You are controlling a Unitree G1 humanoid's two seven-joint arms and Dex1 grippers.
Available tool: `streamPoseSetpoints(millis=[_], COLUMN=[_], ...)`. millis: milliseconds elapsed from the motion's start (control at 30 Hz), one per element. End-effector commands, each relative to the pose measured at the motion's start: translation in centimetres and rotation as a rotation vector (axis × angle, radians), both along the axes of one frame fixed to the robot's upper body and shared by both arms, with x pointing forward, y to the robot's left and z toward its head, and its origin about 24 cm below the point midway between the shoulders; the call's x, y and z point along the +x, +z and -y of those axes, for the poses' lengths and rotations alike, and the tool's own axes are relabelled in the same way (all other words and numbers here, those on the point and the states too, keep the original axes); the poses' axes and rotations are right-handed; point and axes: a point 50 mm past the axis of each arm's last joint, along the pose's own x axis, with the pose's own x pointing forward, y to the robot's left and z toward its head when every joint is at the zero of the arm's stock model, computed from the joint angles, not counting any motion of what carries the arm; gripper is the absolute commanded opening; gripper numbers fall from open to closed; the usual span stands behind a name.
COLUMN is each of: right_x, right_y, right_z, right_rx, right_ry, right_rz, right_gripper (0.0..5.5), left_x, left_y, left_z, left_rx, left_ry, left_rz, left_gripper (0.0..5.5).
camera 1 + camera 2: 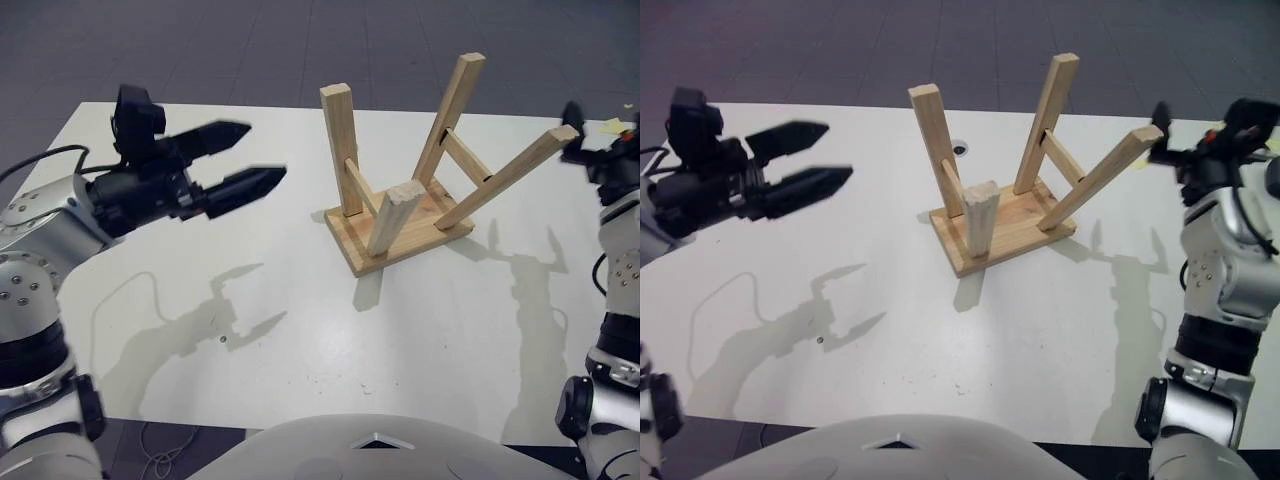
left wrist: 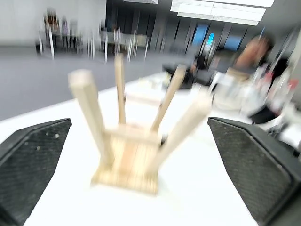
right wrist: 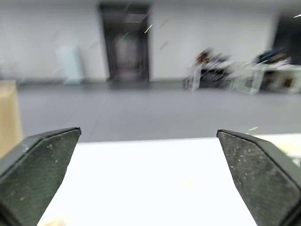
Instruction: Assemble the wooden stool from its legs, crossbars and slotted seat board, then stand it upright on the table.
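Stool sat upside down mid-table, seat flat, legs splayed upward. My left gripper hung open beside it. My right gripper was open too, near one leg's tip. Assembly looked done. Next move, I judged: grasp, flip upright.

- No text, label, number or sign can be read on any surface.
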Motion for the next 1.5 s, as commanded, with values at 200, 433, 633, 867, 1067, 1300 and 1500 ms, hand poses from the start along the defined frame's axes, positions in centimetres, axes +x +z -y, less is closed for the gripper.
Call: streamPoseSetpoints(millis=[200, 433, 633, 867, 1067, 1300, 1500], right_x=[-1.0, -3.0, -3.8, -1.2, 0.6, 1.4, 1.2], right_y=[-0.2, -3.3, -5.0, -7.5, -8.4, -8.4, -8.7], right_z=[-4.3, -0.8, 0.5, -3.6, -5.1, -6.7, -6.3], right_rx=[0.068, 0.065, -0.059, -0.164, -0.218, -0.178, -0.188], right_ry=[0.329, 0.548, 0.834, 1.151, 1.218, 1.260, 1.259], right_rz=[-0.076, -0.173, -0.353, -0.395, -0.368, -0.322, -0.356], right_gripper=[5.40, 5.40, 5.40, 5.40, 5.40, 5.09, 4.19], left_x=[1.0, 2.8, 5.2, 5.7, 8.0, 8.6, 8.2], left_y=[-2.4, -4.2, -6.0, -9.1, -9.6, -10.7, -11.4], left_z=[1.3, 1.2, 1.0, 4.5, 5.0, 6.0, 5.9], left_rx=[0.095, 0.179, 0.279, 0.388, 0.477, 0.454, 0.465], left_ry=[-0.103, -0.142, -0.118, -0.340, -0.317, -0.363, -0.401], left_rz=[-0.018, -0.015, 0.055, 0.155, 0.327, 0.321, 0.283], left_gripper=[5.38, 5.38, 5.38, 5.38, 5.38, 5.09, 4.13])
